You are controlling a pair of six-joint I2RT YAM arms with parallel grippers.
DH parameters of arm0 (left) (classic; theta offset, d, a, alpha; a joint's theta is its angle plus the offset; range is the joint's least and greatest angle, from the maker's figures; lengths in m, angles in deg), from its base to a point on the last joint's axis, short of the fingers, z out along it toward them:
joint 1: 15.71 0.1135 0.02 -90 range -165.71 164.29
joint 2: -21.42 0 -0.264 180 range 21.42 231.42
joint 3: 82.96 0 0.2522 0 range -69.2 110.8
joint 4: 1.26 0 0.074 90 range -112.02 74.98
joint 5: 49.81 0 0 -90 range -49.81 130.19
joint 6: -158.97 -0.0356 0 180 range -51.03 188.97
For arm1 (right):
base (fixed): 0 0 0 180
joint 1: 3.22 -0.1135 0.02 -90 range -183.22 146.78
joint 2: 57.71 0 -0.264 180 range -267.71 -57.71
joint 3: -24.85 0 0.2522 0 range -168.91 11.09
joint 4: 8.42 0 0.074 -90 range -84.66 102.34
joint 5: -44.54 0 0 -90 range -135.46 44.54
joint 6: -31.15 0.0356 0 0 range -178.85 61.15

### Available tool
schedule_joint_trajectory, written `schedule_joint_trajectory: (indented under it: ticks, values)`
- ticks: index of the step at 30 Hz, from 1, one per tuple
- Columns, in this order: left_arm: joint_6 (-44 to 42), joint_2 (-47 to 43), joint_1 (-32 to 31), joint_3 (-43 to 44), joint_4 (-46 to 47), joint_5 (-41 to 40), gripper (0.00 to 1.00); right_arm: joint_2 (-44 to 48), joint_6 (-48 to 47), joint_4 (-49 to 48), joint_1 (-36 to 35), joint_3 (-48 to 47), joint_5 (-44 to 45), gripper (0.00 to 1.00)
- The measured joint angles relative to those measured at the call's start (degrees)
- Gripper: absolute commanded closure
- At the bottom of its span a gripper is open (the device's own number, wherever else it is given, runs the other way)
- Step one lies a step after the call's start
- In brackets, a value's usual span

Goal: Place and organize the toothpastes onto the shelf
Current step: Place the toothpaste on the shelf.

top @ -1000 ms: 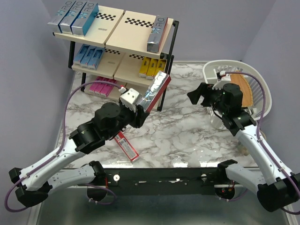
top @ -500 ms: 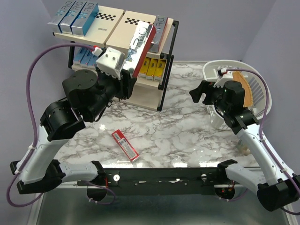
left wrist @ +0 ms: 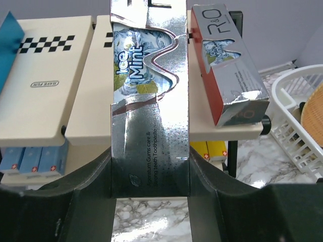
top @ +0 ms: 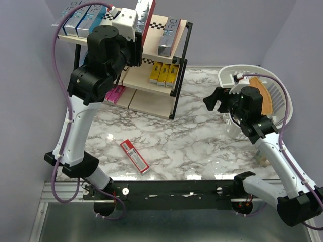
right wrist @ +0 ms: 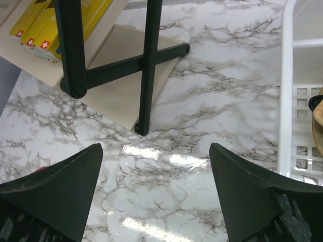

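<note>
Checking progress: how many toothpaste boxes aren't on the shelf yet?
2: a silver box in the left gripper over the top board, and a red box flat on the table. The basket may hide more.

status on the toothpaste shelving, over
Left gripper jaws shut on silver toothpaste box, over top shelf. Right gripper jaws open, empty. Shelved box close alongside.

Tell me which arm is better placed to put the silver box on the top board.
Left. The left gripper holds the silver box over the top board, beside another box. The right gripper is open and empty, low near the basket.
</note>
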Motion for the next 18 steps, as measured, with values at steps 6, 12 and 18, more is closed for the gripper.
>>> schedule_joint_trajectory:
  ticks: [6, 12, 18]
  values:
    - [1.6, 6.7, 4.8, 3.5, 2.7, 8.3, 0.61, -0.3, 0.0, 0.0, 0.0, 0.7, -0.4, 0.05]
    - [3.8, 10.5, 7.1, 4.2, 3.6, 12.3, 0.50, -1.1, -0.6, 0.0, 0.0, 0.8, -0.4, 0.05]
    - [5.4, 11.2, 7.9, 4.2, 4.7, 15.2, 0.37, -2.4, -0.7, 0.0, 0.0, 0.8, -0.4, 0.05]
